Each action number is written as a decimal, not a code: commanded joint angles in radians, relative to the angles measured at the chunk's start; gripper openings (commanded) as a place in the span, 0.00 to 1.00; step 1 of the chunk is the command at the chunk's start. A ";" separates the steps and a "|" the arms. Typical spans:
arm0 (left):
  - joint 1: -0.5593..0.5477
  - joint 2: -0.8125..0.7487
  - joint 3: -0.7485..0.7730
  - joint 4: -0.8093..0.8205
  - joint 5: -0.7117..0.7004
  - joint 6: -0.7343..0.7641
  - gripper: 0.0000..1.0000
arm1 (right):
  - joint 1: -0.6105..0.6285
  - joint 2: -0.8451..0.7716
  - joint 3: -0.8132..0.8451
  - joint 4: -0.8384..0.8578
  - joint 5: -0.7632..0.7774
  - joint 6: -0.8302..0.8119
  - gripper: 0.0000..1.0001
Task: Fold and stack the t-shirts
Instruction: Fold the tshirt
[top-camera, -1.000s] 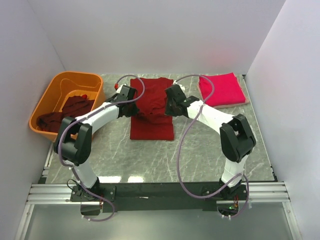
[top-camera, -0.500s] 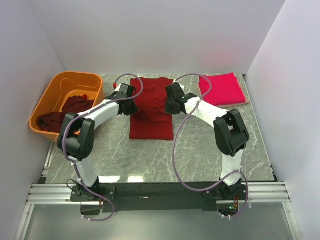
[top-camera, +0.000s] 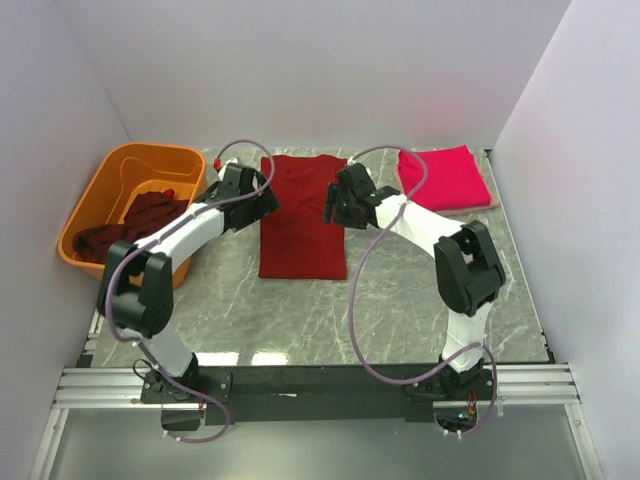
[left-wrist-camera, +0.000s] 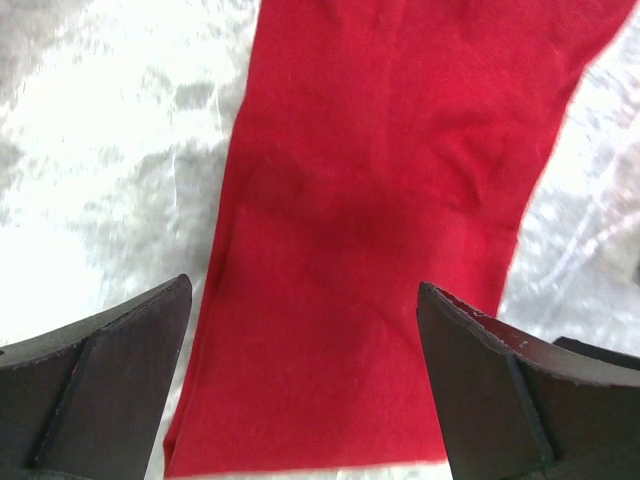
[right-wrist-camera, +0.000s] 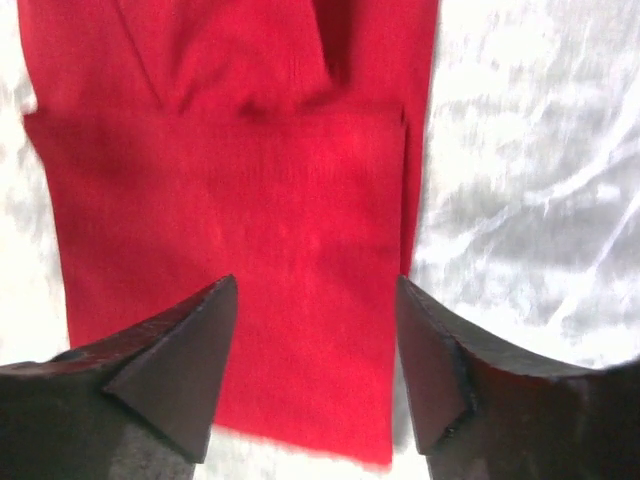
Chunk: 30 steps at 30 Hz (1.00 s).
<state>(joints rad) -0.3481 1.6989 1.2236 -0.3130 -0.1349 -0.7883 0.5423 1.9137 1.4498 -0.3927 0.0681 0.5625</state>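
Grey-veined marble tabletop (top-camera: 420, 300) fills the workspace, boxed in by plain white walls. Our left gripper (top-camera: 262, 190) hangs over the left edge of the maroon t-shirt (top-camera: 303, 225), its jaws spread wide with nothing between them. In its wrist view (left-wrist-camera: 303, 290) only flat cloth (left-wrist-camera: 380, 230) lies below. Our right gripper (top-camera: 335, 207) sits at the shirt's right edge, jaws parted and likewise empty. Its wrist view (right-wrist-camera: 316, 285) shows a folded-in layer of cloth (right-wrist-camera: 220, 180) with a crease across it.

The shirt lies mid-table as a long, narrow strip, so we judge the side folds done and the end-to-end fold in hand. Next we need both grippers to pinch matching corners of one short end, then carry it evenly over the other. After that it goes onto the crimson-pink t-shirt (top-camera: 447, 180), folded at the far right.

At the far left the orange tub (top-camera: 97, 195) holds crumpled dark shirts (top-camera: 130, 225); we cannot count them. Whether our fingertips touch the cloth is unclear from any view. The arms cover parts of both long edges near the collar end, and both wrist views cut the strip off.
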 joint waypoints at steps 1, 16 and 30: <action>-0.002 -0.106 -0.061 0.032 0.066 -0.003 0.99 | 0.004 -0.126 -0.075 0.064 -0.120 -0.032 0.77; -0.020 -0.335 -0.519 0.117 0.215 -0.069 0.97 | 0.019 -0.332 -0.519 0.176 -0.277 0.031 0.73; -0.020 -0.189 -0.503 0.134 0.144 -0.065 0.46 | 0.019 -0.233 -0.523 0.204 -0.238 0.053 0.49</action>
<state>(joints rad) -0.3660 1.4967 0.7147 -0.1837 0.0444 -0.8600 0.5545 1.6623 0.9157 -0.2253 -0.1844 0.5976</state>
